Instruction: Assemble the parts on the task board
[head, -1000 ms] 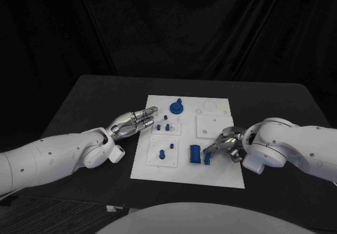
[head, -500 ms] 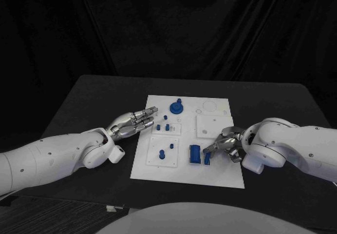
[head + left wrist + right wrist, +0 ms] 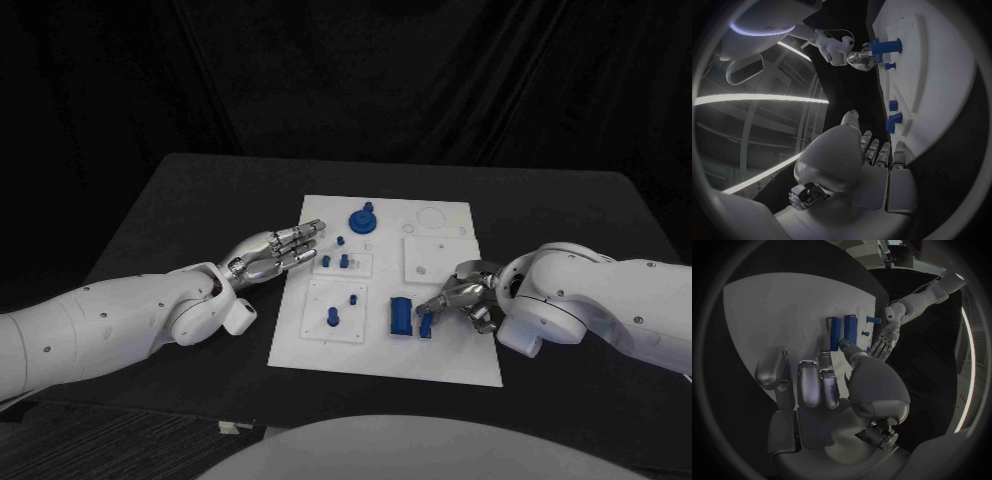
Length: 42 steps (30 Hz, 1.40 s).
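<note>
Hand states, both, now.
Left hand: open, fingers extended beside the task board, holding nothing.
Right hand: fingertips at the blue block; grip closed.

A black worktop (image 3: 188, 200) stands against black curtains (image 3: 346, 70) at twelve o'clock; long ceiling light strips (image 3: 754, 99) glow overhead.

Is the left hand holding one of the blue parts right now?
No, the left hand rests open at the task board's edge with nothing in it.
</note>
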Available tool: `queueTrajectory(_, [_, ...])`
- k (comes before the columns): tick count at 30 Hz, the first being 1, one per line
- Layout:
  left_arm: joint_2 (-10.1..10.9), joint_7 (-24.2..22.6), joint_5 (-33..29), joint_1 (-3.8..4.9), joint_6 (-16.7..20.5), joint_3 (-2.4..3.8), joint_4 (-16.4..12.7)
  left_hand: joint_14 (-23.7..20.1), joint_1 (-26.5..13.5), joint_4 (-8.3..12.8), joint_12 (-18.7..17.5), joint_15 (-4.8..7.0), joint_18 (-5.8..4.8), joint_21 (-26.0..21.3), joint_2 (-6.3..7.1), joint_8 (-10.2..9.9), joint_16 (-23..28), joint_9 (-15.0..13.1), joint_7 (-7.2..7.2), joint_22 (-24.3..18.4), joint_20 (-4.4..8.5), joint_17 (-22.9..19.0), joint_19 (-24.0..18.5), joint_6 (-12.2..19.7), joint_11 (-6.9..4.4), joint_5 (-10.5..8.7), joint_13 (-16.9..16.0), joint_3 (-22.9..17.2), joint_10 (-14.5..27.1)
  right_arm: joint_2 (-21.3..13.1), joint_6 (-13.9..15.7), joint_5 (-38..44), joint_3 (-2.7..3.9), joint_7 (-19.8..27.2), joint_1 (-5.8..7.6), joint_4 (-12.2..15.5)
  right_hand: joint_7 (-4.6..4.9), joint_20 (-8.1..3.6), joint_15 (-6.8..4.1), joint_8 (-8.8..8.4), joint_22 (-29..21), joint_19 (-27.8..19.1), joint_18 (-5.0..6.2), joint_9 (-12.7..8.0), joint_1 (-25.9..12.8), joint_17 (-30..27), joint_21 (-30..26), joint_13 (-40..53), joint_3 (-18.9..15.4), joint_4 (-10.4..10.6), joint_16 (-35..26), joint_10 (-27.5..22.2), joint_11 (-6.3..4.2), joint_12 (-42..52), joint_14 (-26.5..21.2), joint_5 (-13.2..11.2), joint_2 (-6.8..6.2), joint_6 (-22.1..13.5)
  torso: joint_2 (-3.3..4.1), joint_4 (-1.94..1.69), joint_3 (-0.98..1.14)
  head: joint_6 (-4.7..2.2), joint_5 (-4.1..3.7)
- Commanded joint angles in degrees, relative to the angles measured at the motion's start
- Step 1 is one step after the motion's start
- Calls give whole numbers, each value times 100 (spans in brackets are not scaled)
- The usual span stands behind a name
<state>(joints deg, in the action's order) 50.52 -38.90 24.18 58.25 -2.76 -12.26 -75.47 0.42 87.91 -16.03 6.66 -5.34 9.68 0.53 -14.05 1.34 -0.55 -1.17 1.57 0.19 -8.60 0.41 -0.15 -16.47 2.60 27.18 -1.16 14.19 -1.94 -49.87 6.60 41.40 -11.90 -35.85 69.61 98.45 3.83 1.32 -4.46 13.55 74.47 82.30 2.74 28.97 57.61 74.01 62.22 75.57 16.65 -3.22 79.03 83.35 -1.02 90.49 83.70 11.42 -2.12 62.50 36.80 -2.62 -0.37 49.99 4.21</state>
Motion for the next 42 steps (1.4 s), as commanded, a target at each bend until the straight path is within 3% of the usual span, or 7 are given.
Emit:
queueTrajectory(1, [-12, -320, -8, -21, -89, 3, 1, -42, 64, 21, 75, -52, -276, -53, -9, 66, 55, -81, 58, -19, -8, -41, 15, 4, 37, 117, -11, -159, 25, 16, -2, 12, -3, -38, -24, 21, -75, 4, -48, -97, 811, 26, 277, -204, 83, 12, -106, 1443, -93, 0, 2, 665, -32, -49, 305, -133, -70, -196, 1, -1, 0, 1, -5])
queueTrajectory(24, [-9, -305, -8, -71, -106, 3, 15, -42, 74, 28, 76, -67, -289, -53, -10, 72, 55, -85, 105, -19, -10, -41, 15, -26, 21, 121, -12, -170, 24, 12, -18, 12, -3, -38, -25, 20, -112, -7, -65, 149, 791, -8, 293, -35, 122, -6, -194, 1443, -265, 120, -16, 665, -58, -49, 287, -235, -59, -204, 2, 0, 0, 1, 3])
queueTrajectory(42, [-8, -305, -8, -74, -103, 3, 19, -42, 76, 30, 78, -71, -293, -53, -8, 73, 55, -86, 114, -19, -11, -41, 15, -32, 22, 122, -12, -172, 23, 1, -28, 12, -3, -38, -25, 27, -167, -36, -99, 591, 789, -17, 296, 380, 242, 19, -213, 1443, -429, 229, -2, 665, -102, -49, 283, -224, -25, -357, 0, -1, 0, 1, 11])
